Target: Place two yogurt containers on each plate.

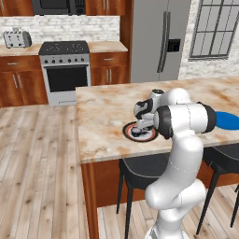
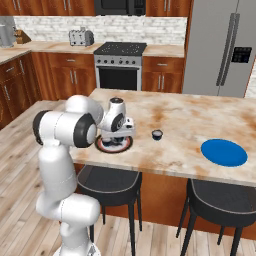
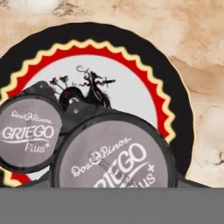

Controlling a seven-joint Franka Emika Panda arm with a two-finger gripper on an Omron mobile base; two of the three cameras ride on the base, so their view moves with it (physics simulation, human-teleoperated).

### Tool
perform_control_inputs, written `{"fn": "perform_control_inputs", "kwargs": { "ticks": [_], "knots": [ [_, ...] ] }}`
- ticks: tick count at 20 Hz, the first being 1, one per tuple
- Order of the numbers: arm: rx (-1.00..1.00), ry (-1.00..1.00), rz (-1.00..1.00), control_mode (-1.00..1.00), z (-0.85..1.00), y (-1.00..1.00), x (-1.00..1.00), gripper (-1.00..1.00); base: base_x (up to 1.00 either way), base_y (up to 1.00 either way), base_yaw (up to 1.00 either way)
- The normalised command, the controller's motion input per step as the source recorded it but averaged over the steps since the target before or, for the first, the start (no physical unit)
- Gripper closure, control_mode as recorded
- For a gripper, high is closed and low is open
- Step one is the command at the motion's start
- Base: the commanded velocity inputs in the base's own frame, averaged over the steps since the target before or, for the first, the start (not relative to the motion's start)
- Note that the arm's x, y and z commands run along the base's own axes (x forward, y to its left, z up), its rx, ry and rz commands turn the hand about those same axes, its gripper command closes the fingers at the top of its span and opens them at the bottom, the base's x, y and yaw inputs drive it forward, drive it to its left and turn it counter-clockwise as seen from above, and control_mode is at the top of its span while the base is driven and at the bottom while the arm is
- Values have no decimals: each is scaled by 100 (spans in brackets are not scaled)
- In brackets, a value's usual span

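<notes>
Fingers are hidden behind the large yogurt container (image 3: pixel 114 151) in your hand view, so you cannot tell whether they grip it or have let go; the gripper (image 2: pixel 119 139) hangs low over the black plate with the red-orange ring (image 2: pixel 102 146). A second yogurt container (image 3: pixel 29 132) sits on that plate, touching the first. You have open marble counter (image 2: pixel 185 120) toward a lone yogurt cup (image 2: pixel 157 134) and the blue plate (image 2: pixel 223 152) near the front edge.
</notes>
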Motion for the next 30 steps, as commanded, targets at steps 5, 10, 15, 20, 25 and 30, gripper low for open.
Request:
{"fn": "perform_control_inputs", "kwargs": {
  "ticks": [5, 10, 15, 20, 25, 30],
  "knots": [
    [0, 0, 0, -100, -39, 0, 1, 100, 0, 0, 0],
    [0, 0, 0, -100, 0, 0, 0, -100, 0, 0, 0],
    [0, 0, 0, -100, 1, 0, 0, -100, 0, 0, 0],
    [0, 0, 0, -100, 18, 0, -2, -100, 0, 0, 0],
    [1, -3, -1, -100, 47, -3, -25, -100, 0, 0, 0],
    [8, -5, -10, -100, 60, -36, -18, -100, 0, 0, 0]
  ]
}}
